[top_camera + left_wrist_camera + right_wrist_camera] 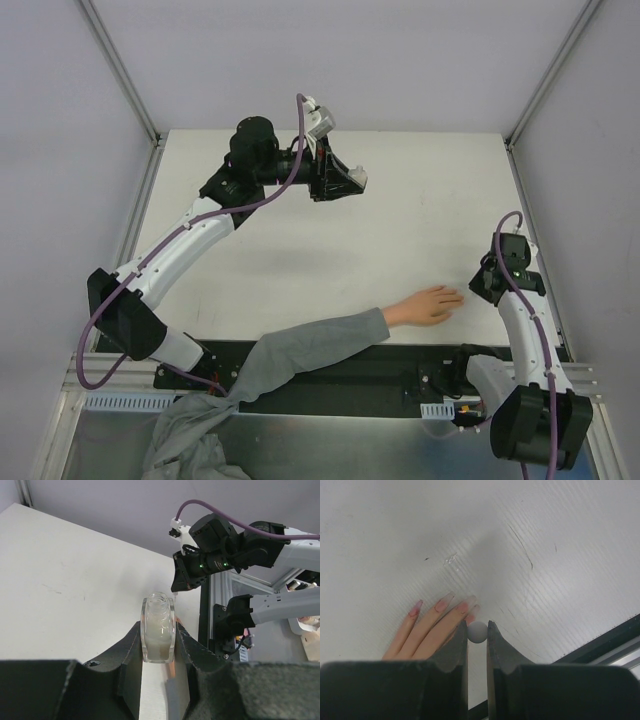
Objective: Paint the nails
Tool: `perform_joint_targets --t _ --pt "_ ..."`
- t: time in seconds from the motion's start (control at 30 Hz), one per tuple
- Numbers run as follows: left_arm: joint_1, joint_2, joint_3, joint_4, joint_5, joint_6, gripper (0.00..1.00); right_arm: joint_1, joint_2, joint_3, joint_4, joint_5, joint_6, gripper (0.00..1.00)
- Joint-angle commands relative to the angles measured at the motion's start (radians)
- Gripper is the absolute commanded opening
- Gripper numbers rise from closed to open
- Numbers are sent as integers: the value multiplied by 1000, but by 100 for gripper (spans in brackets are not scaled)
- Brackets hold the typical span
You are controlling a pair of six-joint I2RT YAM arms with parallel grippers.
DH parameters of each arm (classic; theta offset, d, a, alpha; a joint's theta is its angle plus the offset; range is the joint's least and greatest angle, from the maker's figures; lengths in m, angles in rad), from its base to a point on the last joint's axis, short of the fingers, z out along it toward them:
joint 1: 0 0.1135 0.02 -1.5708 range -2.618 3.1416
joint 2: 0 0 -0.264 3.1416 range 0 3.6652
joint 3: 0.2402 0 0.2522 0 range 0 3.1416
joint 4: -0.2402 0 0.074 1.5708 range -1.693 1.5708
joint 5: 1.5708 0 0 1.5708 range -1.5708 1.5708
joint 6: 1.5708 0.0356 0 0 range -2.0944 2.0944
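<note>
A pale peach hand [428, 305] with a grey sleeve [310, 350] lies flat near the table's front right. Its nails [441, 605] are long and pinkish, some with red streaks; the hand [427, 632] points away from the camera in the right wrist view. My right gripper [477, 630] hovers at the fingertips, shut on a small round white ball-shaped brush cap [477, 631]; any brush below it is hidden. This right gripper [478, 287] sits just right of the hand. My left gripper [158, 642] is shut on a small open glass bottle [158, 627] of whitish liquid, held upright at the far middle of the table [358, 181].
A black strip [380, 375] runs along the table's near edge under the sleeve. Metal frame posts [140, 110] stand at the back corners. Grey cloth [185, 440] hangs bunched at the front left. The right arm [220, 555] shows in the left wrist view.
</note>
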Motion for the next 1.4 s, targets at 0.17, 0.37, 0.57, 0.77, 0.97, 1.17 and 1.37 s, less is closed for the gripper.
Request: perform_joint_targets --t 0.17,0.37,0.57,0.77,0.97,1.17,1.37 --pt "11 -9 52 0 29 5 0 -7 65 8 29 -29 -17 0" --pt "19 -6 57 -2 27 4 0 -7 88 9 42 -36 -23 0" --pt "27 -4 50 -2 32 1 0 -7 91 3 58 -44 -30 0" --pt "39 -13 38 -2 33 -4 0 -7 123 0 86 -47 -31 0" --pt "45 -18 32 -2 36 -7 0 -7 132 0 92 -42 -31 0" --pt "50 -23 27 -2 39 -7 0 -7 158 2 94 -38 -28 0" --pt "53 -24 26 0 39 -7 0 -7 184 11 91 -33 -23 0"
